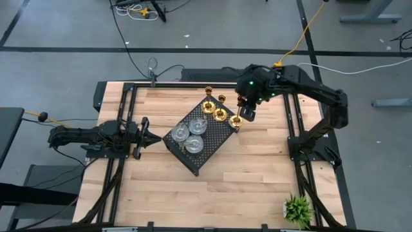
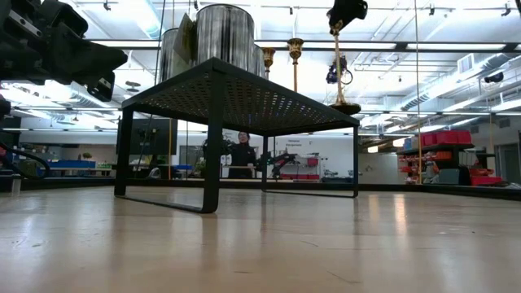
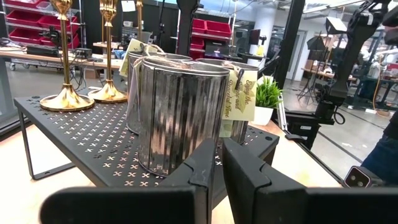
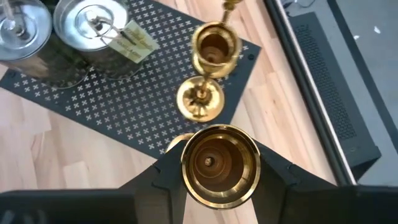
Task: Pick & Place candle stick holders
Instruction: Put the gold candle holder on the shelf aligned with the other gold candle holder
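- My right gripper (image 4: 219,180) has its two dark fingers closed around the cup top of a tall shiny gold candle holder (image 4: 219,163), and I am looking straight down into the cup.
- That gold candle holder (image 1: 236,120) is at the far right edge of the black metal tray with little holes (image 1: 215,143). In the low view its round foot (image 2: 345,107) looks just above the tray top, or only just on it; I cannot tell which.
- Two more gold holders (image 1: 209,106) stand on the tray close by, and three fat silver tin holders (image 1: 188,136) sit together near the middle.
- My left gripper (image 1: 143,137) waits just beside the tray's left side, fingers almost shut and holding nothing.
- What could go wrong, I think: the foot is so near the edge that it could slip off and tip over if I let go there.
- It could also bump the gold holder next to it (image 4: 200,101) and knock it down.
- The table (image 1: 257,180) is pale wood planks, flat and smooth, with a small green plant (image 1: 297,209) at one corner.
- The room behind is a big bright workshop with red bins (image 3: 214,28), and a person (image 2: 242,155) stands far back.
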{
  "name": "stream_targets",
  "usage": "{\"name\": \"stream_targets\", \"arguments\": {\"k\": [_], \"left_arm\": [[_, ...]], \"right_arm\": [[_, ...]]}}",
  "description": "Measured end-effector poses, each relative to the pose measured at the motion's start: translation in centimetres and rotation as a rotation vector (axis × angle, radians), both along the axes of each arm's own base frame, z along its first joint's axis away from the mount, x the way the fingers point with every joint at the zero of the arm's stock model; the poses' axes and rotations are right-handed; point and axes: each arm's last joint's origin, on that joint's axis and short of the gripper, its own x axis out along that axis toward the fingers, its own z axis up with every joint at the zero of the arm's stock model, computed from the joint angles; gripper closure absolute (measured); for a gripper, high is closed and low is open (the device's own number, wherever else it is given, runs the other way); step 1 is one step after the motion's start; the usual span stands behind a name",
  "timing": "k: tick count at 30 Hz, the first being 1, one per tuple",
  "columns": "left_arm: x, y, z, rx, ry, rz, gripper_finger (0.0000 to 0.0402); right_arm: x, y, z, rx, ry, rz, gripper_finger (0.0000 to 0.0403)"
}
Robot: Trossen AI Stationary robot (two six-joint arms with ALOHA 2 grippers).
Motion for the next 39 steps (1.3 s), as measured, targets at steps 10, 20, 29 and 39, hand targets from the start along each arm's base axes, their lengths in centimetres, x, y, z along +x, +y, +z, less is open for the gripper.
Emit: {"name": "stream_targets", "arguments": {"k": [10,20,29,39], "left_arm": [[0.0,0.0,0.0,0.0,-0.001,0.0,0.0362],[0.0,0.0,0.0,0.0,-0.001,0.0,0.0362],[0.0,0.0,0.0,0.0,0.0,0.0,0.0362],[0.0,0.0,0.0,0.0,0.0,0.0,0.0362]], "right_arm": [[1.8,0.3,-0.7,-0.012,-0.018,0.022,0.0269],[1.8,0.3,-0.9,-0.015,-0.001,0.005,0.0269],[1.8,0.2,-0.9,-0.031,0.003,-0.007,0.0269],[2.1,0.2,-1.1,-0.01,0.002,-0.009,0.0269]]}}
